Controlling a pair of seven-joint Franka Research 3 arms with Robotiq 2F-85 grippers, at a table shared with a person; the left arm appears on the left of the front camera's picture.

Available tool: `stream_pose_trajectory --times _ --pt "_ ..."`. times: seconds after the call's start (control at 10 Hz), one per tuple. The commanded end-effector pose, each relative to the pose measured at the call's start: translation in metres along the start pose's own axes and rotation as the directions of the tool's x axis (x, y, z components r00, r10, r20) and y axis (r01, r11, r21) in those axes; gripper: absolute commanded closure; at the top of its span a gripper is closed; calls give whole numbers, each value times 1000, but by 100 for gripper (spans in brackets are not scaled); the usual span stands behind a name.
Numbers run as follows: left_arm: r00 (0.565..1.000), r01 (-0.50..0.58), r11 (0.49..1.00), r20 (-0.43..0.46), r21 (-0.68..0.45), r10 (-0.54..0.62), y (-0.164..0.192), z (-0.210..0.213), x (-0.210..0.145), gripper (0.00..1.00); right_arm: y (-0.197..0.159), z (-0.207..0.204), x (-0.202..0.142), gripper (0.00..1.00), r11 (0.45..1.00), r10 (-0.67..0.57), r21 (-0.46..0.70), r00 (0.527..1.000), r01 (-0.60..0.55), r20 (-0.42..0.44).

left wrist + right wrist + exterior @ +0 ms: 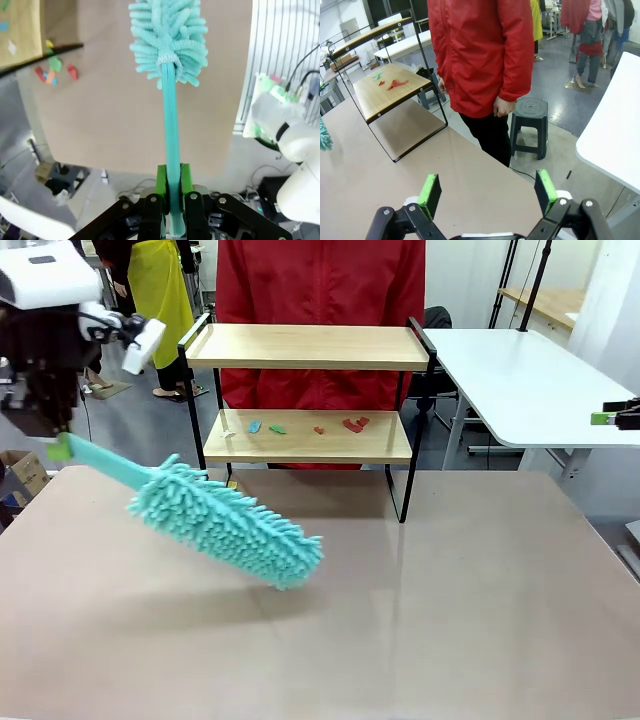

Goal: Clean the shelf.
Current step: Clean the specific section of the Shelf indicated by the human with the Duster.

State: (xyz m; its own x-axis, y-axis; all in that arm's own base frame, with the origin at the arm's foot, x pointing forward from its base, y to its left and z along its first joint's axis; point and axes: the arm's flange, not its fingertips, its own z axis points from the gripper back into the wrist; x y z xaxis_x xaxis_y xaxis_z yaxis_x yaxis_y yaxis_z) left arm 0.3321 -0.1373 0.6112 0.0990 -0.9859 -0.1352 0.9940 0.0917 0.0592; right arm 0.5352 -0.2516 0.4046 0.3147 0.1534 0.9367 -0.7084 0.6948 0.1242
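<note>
Shelf (305,345) is a small two-tier rack: two light wooden boards in a thin black metal frame, with skinny black legs and a raised rail at each short end. It's standing upright at the far side of the counter (450,620), a bit left of the middle, right in front of a person in a red jacket (320,280). From my front view its long axis runs straight left to right along the far edge of the counter, and the open long side faces the robot. The top board looks bare, and the lower board has a scatter of little scraps (315,427), some teal, some green, some red, spread along its middle. In the right wrist view I get the shelf (385,90) end-on from the side, with the scraps on the lower board. The left fingers (161,180) are clamped tight on the flat handle of a fluffy teal duster (225,520). It hangs over the counter in front of the shelf, with the handle up to the left and the shaggy head slanting down to the right. The right fingers (430,192) are spread wide apart with nothing between them, out beyond the counter's right side.
</note>
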Motion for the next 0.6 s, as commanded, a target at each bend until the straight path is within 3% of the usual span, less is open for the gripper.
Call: stream_pose_trajectory --times 0.0,0.2,0.3,0.5 --pt "999 -34 999 -17 13 35 -4 5 -38 87 2 0 2 0 1000 3 0 1000 -3 -2" --pt "996 -83 997 -43 -5 82 -4 6 -58 87 2 0 2 0 1000 3 0 1000 -3 -2" --pt "994 -112 994 -14 -2 112 -2 6 -57 87 2 0 2 0 1000 3 0 1000 -3 -2" --pt "996 -86 996 -33 -3 86 -2 6 -53 87 2 0 2 0 1000 3 0 1000 -3 -2"
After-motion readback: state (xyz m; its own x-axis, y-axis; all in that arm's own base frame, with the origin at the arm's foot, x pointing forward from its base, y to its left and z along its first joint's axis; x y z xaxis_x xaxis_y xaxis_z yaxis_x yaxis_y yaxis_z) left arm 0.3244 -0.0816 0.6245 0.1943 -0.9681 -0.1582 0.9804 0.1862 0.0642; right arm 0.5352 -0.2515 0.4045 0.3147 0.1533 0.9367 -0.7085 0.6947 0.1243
